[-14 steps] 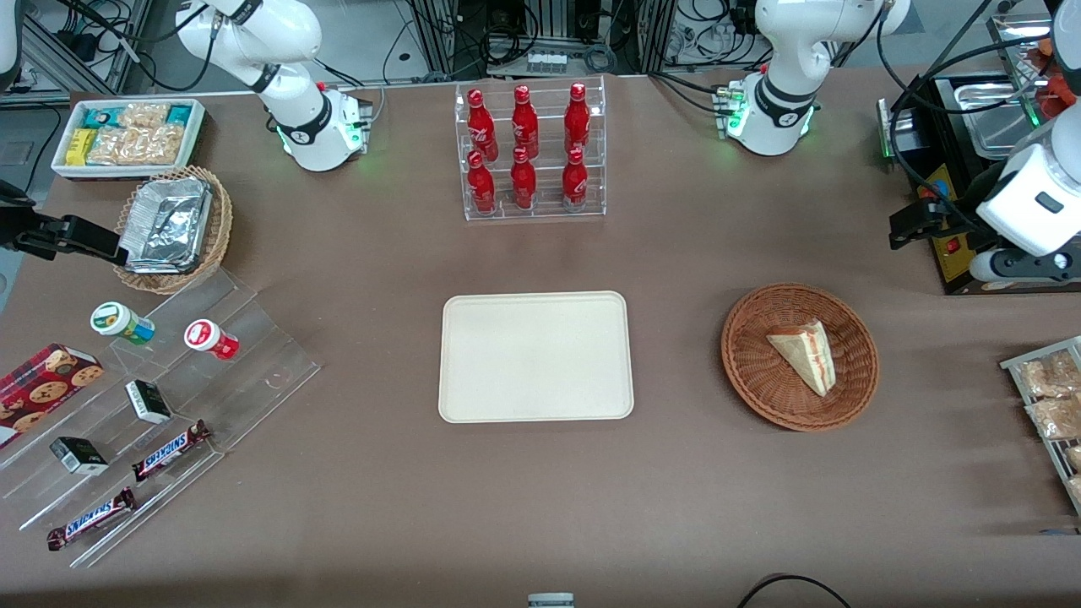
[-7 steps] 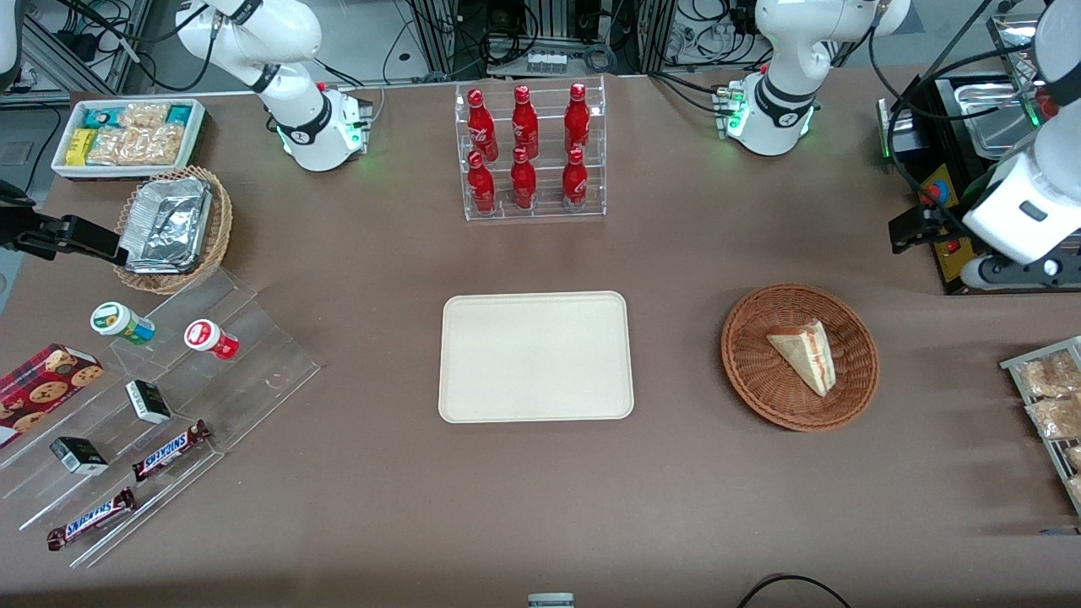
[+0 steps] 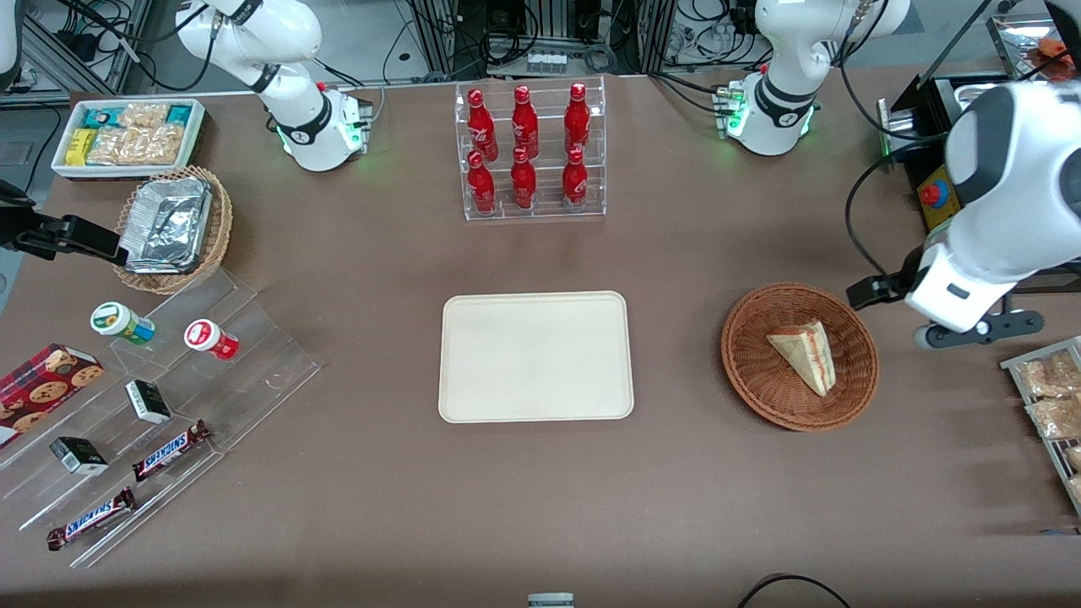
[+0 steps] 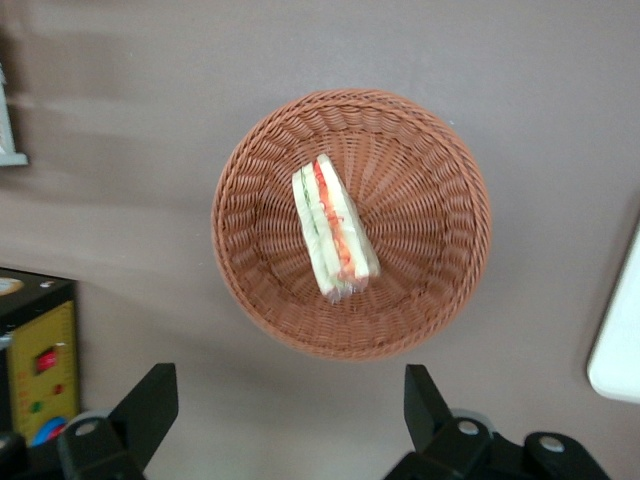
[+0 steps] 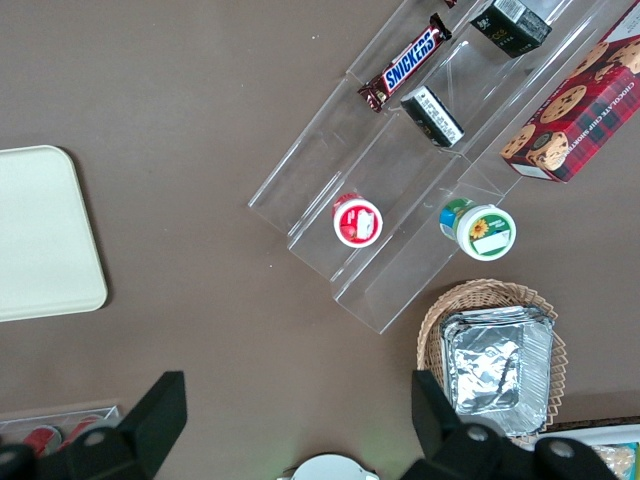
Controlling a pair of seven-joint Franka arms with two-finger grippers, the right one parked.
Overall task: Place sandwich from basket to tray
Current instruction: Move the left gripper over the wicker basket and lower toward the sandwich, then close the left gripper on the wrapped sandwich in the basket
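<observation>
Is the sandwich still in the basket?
Yes. The sandwich lies in the basket; the open gripper hovers above, touching nothing.

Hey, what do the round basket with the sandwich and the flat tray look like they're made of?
The basket looks like reddish-brown woven wicker: ribbed strands ring its wall. The tray seems matte cream plastic or moulded fibre, smooth and plain; which one is unclear. The sandwich shows soft pale bread with red and green filling. The tool hangs open above the table beside the basket.
</observation>
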